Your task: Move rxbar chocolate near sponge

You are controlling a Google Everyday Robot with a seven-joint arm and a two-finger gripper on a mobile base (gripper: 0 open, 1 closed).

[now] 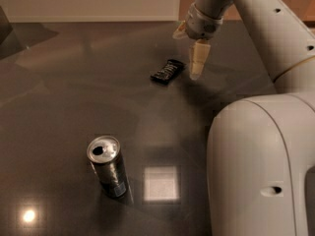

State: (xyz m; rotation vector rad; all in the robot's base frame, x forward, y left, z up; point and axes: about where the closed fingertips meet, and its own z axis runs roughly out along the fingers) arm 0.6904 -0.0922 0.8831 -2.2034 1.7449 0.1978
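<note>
The rxbar chocolate (pixel 167 71), a small flat black glossy bar, lies on the dark table (pixel 74 92) at the upper middle. My gripper (pixel 197 65) hangs just to the right of the bar, a little above the table, pointing down. The sponge is hidden behind my arm's large white body (pixel 256 166) at the right.
A dark can with a silver top (pixel 108 166) stands upright at the lower left. A pale wall and floor edge (pixel 98 4) run along the back of the table. My arm fills the right side of the view.
</note>
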